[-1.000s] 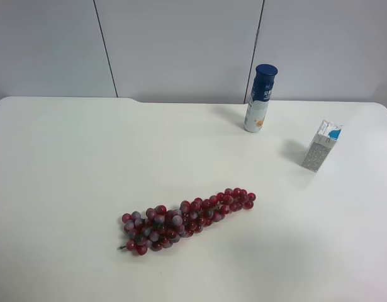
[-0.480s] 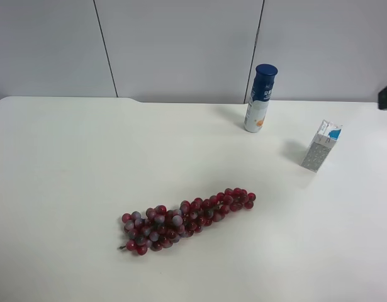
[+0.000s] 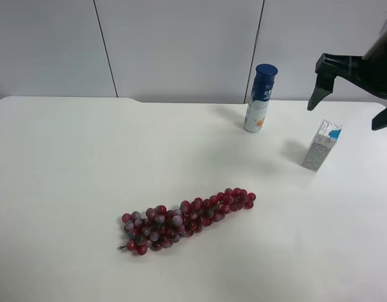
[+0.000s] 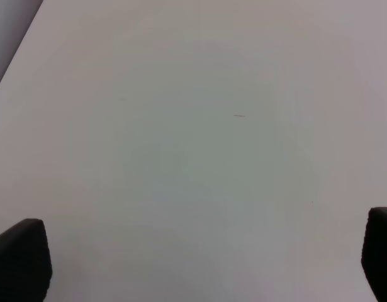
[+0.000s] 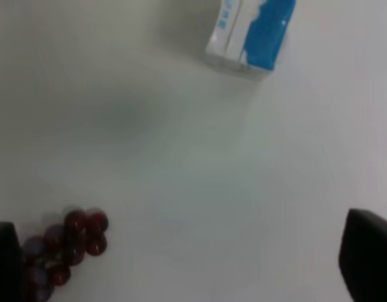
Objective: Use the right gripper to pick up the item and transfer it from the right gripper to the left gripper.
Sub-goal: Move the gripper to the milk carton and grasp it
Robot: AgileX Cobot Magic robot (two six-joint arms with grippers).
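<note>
The item, a small white milk carton (image 3: 321, 146) with a blue swoosh and a grey side panel, stands upright at the table's right. It also shows in the right wrist view (image 5: 250, 31). My right gripper (image 3: 348, 110) hangs in the air well above the table, on the near side of the carton, open and empty, touching nothing. In its wrist view the right gripper (image 5: 187, 264) shows only two fingertips (image 5: 368, 264) set wide apart. My left gripper (image 4: 199, 258) is open and empty over bare table. It is out of the exterior high view.
A tall blue-capped bottle (image 3: 260, 97) stands at the back, to the left of the carton. A red grape bunch (image 3: 187, 220) lies near the middle of the white table (image 3: 67, 163), and its end shows in the right wrist view (image 5: 67, 248).
My right gripper has come into the exterior high view from the right edge and now hangs above the table, on the near side of the carton. The carton, bottle and grapes have not moved.
</note>
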